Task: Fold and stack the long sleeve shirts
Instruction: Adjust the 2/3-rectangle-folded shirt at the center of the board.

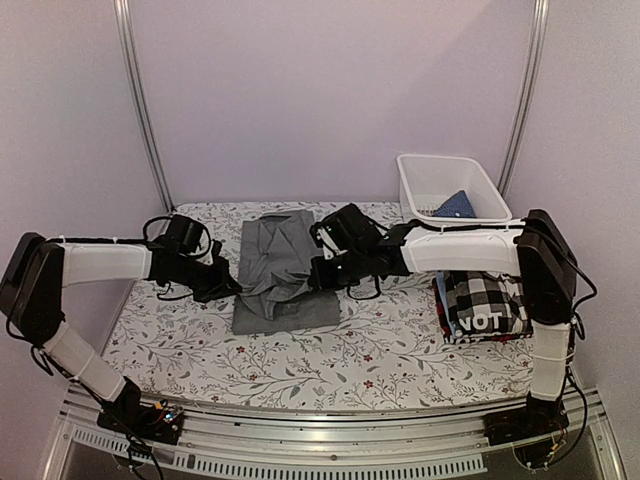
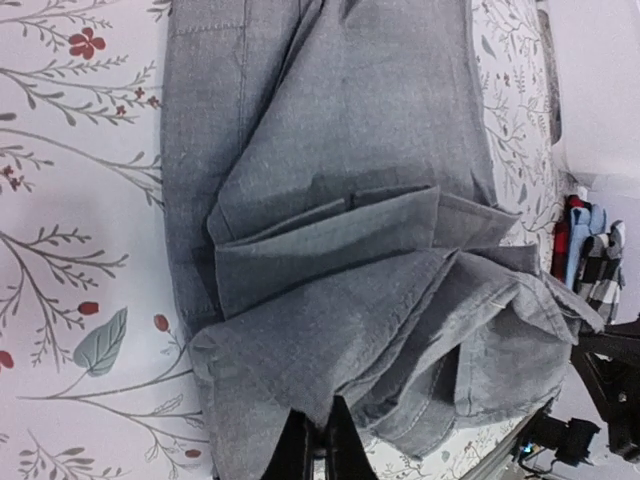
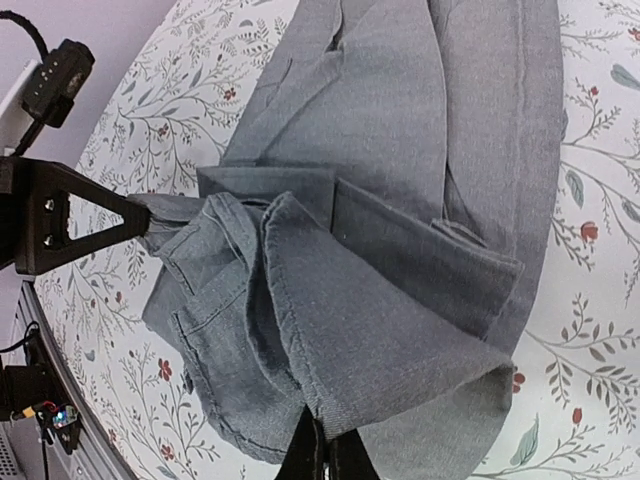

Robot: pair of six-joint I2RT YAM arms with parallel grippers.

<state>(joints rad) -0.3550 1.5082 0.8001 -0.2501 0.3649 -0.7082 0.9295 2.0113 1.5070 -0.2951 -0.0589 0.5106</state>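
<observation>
Wrist views: left end effector (image 2: 320, 445) and right end effector (image 3: 322, 450) each pinch the grey shirt (image 2: 340, 200) edge, both mostly cropped.

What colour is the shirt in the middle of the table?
The shirt is plain grey, clearest in the left wrist view.

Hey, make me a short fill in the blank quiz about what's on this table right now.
The left tool and right tool both pinch a shirt coloured ___.
The cloth in the white basket is ___.
White letters on the dark shirt read ___.
Answers: grey; blue; NOT.
</observation>
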